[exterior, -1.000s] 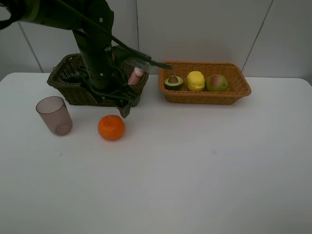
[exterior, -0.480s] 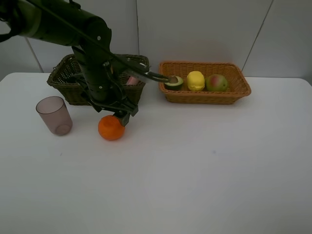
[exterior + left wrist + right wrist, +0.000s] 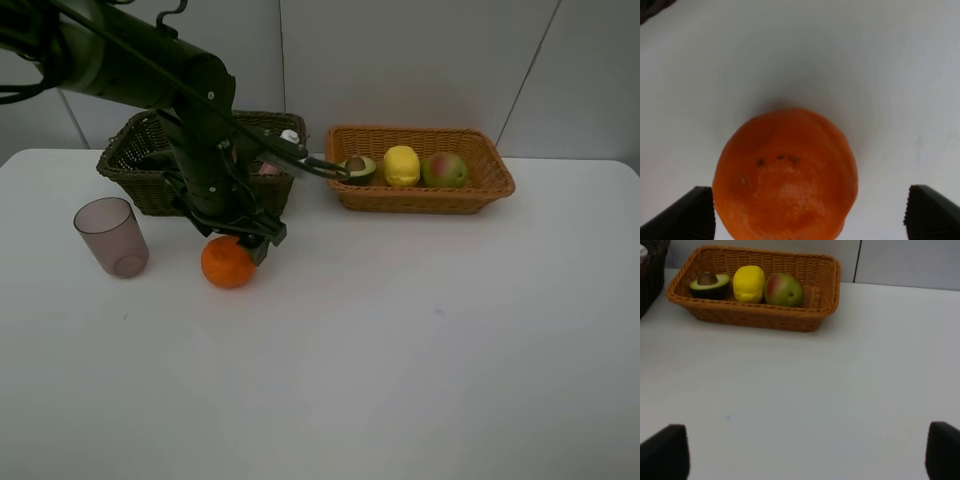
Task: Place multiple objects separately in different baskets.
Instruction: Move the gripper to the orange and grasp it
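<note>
The orange (image 3: 228, 264) lies on the white table in front of the dark basket (image 3: 128, 160). My left gripper (image 3: 247, 238) hangs right above it, open; in the left wrist view the orange (image 3: 785, 175) sits between the two spread fingertips (image 3: 687, 217), untouched. A pink bottle (image 3: 268, 168) shows in the dark basket behind the arm. The mauve cup (image 3: 110, 236) stands upright left of the orange. The light basket (image 3: 490, 180) holds the avocado half (image 3: 355, 168), lemon (image 3: 401, 165) and mango (image 3: 445, 170). My right gripper (image 3: 802, 455) is open over bare table, away from that basket (image 3: 755, 315).
The left arm's dark links (image 3: 200, 130) cross in front of the dark basket and hide most of its inside. A corner of that basket (image 3: 650, 270) shows in the right wrist view. The white wall stands close behind both baskets.
The left arm has moved a little straight down towards the table, bringing its open gripper closer to the orange. Nothing else has moved.
</note>
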`<action>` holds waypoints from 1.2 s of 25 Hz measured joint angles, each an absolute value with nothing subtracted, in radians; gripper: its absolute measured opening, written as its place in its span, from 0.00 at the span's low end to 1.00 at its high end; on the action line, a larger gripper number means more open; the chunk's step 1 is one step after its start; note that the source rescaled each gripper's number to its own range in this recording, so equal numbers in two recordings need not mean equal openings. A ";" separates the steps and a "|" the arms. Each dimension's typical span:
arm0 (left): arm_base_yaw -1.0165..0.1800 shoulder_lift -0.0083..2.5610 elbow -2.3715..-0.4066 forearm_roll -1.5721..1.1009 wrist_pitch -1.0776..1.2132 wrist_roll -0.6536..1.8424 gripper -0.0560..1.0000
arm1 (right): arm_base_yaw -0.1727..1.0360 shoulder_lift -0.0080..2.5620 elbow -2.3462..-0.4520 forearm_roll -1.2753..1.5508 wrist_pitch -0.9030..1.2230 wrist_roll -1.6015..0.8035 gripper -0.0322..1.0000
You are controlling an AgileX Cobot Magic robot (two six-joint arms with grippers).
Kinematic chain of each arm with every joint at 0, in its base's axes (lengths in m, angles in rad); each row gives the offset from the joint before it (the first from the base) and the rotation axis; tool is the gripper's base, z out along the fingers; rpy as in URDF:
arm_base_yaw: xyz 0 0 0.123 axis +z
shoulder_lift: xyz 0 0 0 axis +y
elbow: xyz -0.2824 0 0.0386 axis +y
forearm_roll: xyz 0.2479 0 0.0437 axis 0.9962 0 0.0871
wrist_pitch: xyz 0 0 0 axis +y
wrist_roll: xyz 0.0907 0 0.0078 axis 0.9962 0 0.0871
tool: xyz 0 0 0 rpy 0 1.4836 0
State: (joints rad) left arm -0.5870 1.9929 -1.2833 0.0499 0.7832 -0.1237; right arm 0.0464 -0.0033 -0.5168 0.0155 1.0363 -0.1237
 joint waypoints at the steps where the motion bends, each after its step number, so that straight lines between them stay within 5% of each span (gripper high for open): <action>1: -0.587 1.993 -1.283 0.057 0.782 -0.126 1.00 | 0.046 -0.003 -0.517 0.016 1.036 -0.124 1.00; 30: -0.584 2.103 -1.283 0.111 0.735 -0.175 1.00 | 0.046 -0.003 -0.517 0.015 1.036 -0.124 1.00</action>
State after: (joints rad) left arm -0.5836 2.1034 -1.2833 0.1115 0.7348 -0.1751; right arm 0.0464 -0.0033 -0.5168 0.0148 1.0363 -0.1237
